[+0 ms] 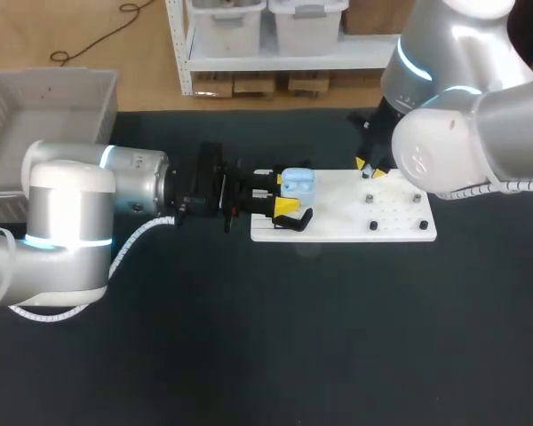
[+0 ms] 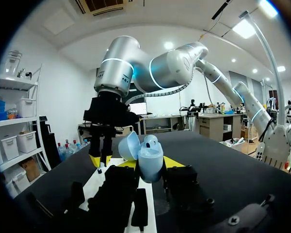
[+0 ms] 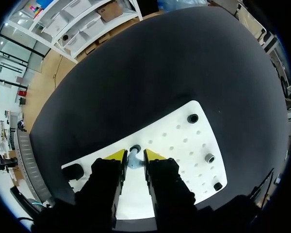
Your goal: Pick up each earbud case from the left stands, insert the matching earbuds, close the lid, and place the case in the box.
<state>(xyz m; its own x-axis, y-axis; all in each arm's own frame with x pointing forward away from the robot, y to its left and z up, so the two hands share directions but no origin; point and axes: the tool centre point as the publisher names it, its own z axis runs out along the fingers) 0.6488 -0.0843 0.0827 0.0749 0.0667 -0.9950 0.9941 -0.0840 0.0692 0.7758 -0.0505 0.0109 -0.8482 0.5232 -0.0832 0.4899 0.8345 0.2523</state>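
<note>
A light blue earbud case [image 1: 298, 183] with its lid up is held above the left end of the white board [image 1: 355, 232], and my left gripper [image 1: 289, 192] is shut on it. In the left wrist view the open case [image 2: 149, 158] sits between the yellow tips. My right gripper [image 1: 371, 169] hangs over the board's far edge. In the right wrist view its tips [image 3: 135, 158] close from both sides on a small light blue earbud [image 3: 133, 161] standing on the board [image 3: 184, 141] by a black ring. My right gripper [image 2: 101, 162] also shows beyond the case.
Small black pegs [image 1: 373, 225] dot the right half of the board. A black stand [image 1: 295, 219] lies on the board's left end under the case. A grey bin [image 1: 49, 102] stands at the far left.
</note>
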